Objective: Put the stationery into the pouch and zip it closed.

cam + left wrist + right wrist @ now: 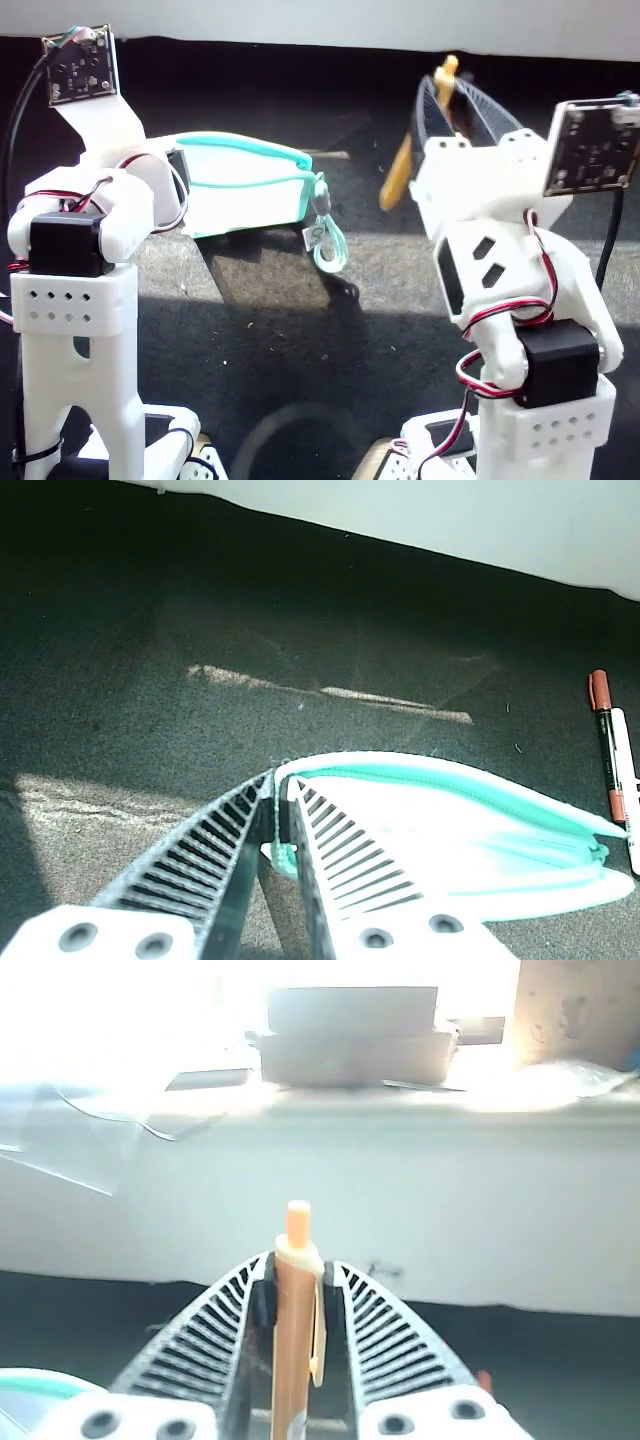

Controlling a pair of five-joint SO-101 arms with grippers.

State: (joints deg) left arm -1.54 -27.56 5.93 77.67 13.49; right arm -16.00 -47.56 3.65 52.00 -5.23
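Note:
A white pouch (250,200) with a teal zipper hangs a little above the dark mat, its shadow underneath. Its mouth gapes between two teal zipper lines, and a teal loop and tag (325,238) dangle from its right end. My left gripper (277,780) is shut on the pouch (450,825) at its left end. My right gripper (450,88) is raised to the right of the pouch, shut on an orange pen (405,170) that stands upright between the jaws (297,1310). A red-brown marker (604,745) and a white pen (626,780) lie on the mat beyond the pouch's far end.
Dark felt mat (300,350) covers the table, with a sunlit band across its middle. A white wall edge (350,20) borders the far side. The two arm bases (80,330) (540,400) stand at the near edge.

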